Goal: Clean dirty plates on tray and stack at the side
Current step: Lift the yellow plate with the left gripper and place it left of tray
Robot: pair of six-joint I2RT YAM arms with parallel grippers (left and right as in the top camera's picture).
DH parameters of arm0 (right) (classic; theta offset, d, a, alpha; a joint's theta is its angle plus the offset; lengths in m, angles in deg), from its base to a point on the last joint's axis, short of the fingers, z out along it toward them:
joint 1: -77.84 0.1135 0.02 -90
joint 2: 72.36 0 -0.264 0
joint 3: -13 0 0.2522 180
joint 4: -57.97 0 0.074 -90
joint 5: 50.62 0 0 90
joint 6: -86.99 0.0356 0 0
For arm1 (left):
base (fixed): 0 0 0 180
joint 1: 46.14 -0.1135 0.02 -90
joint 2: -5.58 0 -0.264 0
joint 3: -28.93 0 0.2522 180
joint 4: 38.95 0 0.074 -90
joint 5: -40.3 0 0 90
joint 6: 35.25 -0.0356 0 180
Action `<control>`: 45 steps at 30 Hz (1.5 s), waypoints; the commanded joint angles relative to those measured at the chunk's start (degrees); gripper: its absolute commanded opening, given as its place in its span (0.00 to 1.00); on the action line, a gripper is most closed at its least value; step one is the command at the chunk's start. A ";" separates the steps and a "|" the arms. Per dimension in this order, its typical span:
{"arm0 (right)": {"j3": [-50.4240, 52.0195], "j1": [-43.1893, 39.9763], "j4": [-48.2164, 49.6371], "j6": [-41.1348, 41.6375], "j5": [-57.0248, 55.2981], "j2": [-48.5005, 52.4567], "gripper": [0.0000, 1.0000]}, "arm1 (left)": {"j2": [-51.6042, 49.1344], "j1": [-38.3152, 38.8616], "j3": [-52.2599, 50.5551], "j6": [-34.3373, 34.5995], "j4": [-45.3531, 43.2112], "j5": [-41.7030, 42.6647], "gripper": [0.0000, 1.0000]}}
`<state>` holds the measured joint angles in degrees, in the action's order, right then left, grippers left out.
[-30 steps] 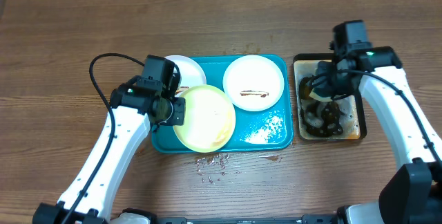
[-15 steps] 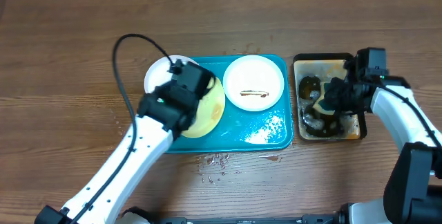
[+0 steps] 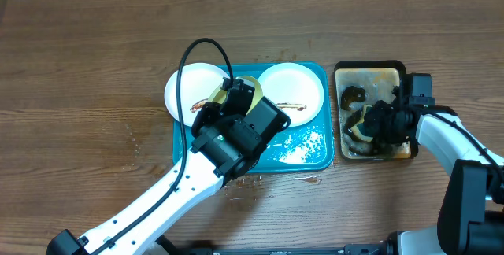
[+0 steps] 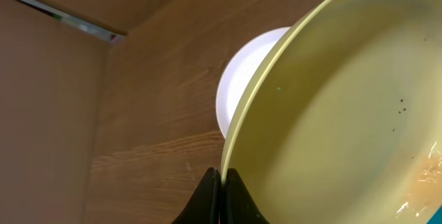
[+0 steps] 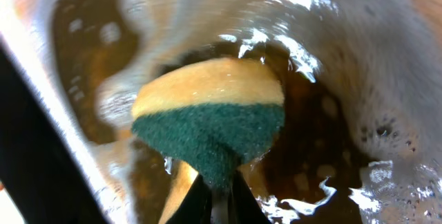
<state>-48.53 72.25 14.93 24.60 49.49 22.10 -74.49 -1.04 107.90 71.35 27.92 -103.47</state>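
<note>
My left gripper [image 4: 222,177] is shut on the rim of the pale yellow-green plate [image 4: 345,113] and holds it tilted on edge over the teal tray [image 3: 313,151]. In the overhead view that plate [image 3: 244,90] shows behind the left arm. A white plate [image 3: 187,88] with a brown smear lies at the tray's left end and also shows in the left wrist view [image 4: 245,79]. A second white plate [image 3: 291,88] with a brown smear lies at the tray's back right. My right gripper [image 5: 219,193] is shut on a yellow and green sponge [image 5: 207,110].
The smaller black tray [image 3: 370,72] with brown liquid stands right of the teal tray; the right gripper and sponge [image 3: 364,123] are inside it. Water drops lie on the wooden table [image 3: 244,182] in front of the teal tray.
The left arm has risen and turned over the teal tray, lifting the yellow-green plate onto its edge. The right gripper has shifted forward in the black tray with the sponge.
</note>
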 commanded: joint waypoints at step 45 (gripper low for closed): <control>-17.46 -0.26 -18.75 -20.63 4.07 -2.62 0.04 | 1.42 -47.65 9.75 -0.28 -0.59 49.77 0.04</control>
<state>-65.25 71.97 -3.72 5.46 54.80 20.50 -74.45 -42.65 116.16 71.94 28.05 -64.94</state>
